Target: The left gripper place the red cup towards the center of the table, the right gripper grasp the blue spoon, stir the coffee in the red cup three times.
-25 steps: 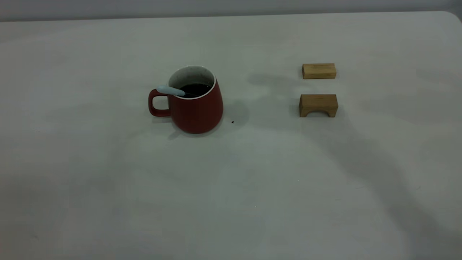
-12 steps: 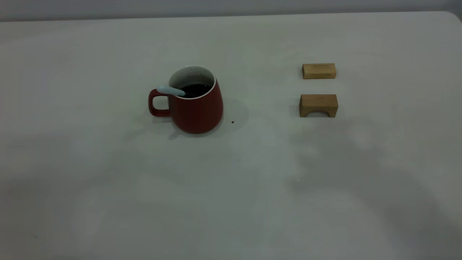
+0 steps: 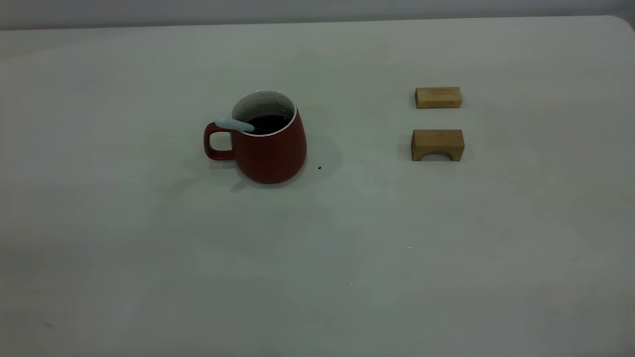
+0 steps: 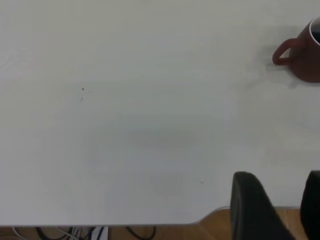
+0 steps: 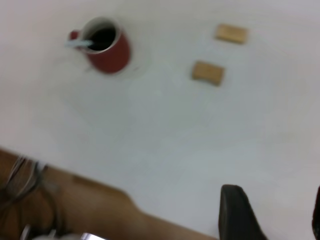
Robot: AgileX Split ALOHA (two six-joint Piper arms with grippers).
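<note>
Arm shadows gone; blue spoon unmoved in red cup.

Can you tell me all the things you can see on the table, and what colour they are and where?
table: one, off-white, under everything.
red cup: one, dark red with a white speckled inside, upright left of the middle, handle pointing left.
coffee: dark brown, inside the cup.
blue spoon: one, pale blue handle, standing in the cup and leaning on the rim above the handle.
wooden blocks: two, tan, right of the cup; a plain one farther back, an arched one nearer.
dark speck: one, tiny, just right of the cup.
left gripper: black jaws apart, at the table's edge.
right gripper: black jaws apart, at the table's edge.
</note>
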